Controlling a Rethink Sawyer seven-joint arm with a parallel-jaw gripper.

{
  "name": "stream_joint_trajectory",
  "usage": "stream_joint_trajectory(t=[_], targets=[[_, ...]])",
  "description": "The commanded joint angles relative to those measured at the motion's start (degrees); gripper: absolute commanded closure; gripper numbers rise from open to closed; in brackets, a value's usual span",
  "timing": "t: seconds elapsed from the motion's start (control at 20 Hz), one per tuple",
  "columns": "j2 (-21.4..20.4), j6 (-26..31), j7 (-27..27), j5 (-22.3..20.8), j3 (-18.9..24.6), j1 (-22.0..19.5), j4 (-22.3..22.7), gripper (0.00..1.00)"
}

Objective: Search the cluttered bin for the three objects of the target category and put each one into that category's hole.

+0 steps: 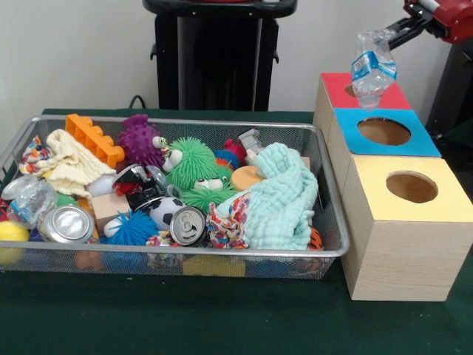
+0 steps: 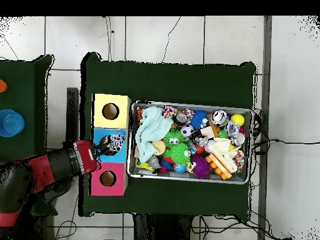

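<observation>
The plastic bottle point(image 1: 372, 68) is hanging in the air over the row of three boxes, and your pincer point(image 1: 390, 33) is clamping it by its top end, crumpled body pointing down. From the front it is sitting above the red box point(image 1: 366, 92), close to the edge of the blue box point(image 1: 386, 132); from overhead it seems nearer the blue one, so you cannot be sure yet which hole it is heading for. Nothing has dropped in at this moment that the pictures can confirm: the insides of the holes are dark. The yellow box point(image 1: 411, 186) is standing nearest the camera, untouched.

In the wire bin point(image 1: 325, 255) you are still looking at plenty of clutter. Another crumpled clear bottle point(image 1: 28, 198) is lying at the bin's end farthest from the boxes, beside two cans point(image 1: 66, 223). My guess is that the task is somewhere in its middle, with this bottle to release and at least one more to fetch.
</observation>
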Motion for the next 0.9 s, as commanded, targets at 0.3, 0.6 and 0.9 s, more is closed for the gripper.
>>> stream_joint_trajectory(t=[0.3,0.6,0.9], targets=[[4.83,2.63,12.69,2.35,5.93,-1.14,-2.30,1.00],[5.85,5.72,14.23,3.69,5.33,-1.07,-4.11,1.00],[6.36,6.88,14.75,4.44,4.84,-1.11,-4.98,1.00]])
